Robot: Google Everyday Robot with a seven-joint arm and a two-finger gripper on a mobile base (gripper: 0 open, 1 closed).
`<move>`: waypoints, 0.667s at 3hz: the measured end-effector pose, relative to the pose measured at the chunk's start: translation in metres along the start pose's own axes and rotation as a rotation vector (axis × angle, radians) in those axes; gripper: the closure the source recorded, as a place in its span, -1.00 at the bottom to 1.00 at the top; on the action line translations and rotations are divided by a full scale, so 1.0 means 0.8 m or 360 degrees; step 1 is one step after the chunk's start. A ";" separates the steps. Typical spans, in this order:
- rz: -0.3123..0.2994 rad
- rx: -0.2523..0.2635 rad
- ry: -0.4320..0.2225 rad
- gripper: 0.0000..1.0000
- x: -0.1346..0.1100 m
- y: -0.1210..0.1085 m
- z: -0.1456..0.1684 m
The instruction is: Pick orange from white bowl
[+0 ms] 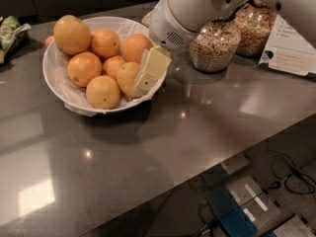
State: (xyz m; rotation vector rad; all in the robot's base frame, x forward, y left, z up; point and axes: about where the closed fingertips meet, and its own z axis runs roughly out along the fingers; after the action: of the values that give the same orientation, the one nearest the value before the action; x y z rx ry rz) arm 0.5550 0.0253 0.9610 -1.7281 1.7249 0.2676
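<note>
The white bowl with its crinkled paper lining stands at the back left of the dark counter and holds several oranges. The largest, paler orange lies at the bowl's far left, against the rim. My gripper hangs from the white arm over the bowl's right rim. It is just in front of a smaller orange and far from the large one. It holds nothing that I can see.
Two glass jars of grains stand right of the bowl, under the arm. A white printed card leans at the far right. A green packet lies at the far left. The counter edge runs diagonally, with cables and boxes on the floor below.
</note>
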 end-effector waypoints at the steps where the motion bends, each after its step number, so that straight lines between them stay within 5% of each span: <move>1: -0.0041 0.0096 -0.0187 -1.00 -0.048 -0.027 0.021; 2: -0.0046 0.0151 -0.0299 -1.00 -0.074 -0.046 0.035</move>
State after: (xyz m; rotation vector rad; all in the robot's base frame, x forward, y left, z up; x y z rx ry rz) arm 0.5924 0.0861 0.9857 -1.6050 1.5514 0.3193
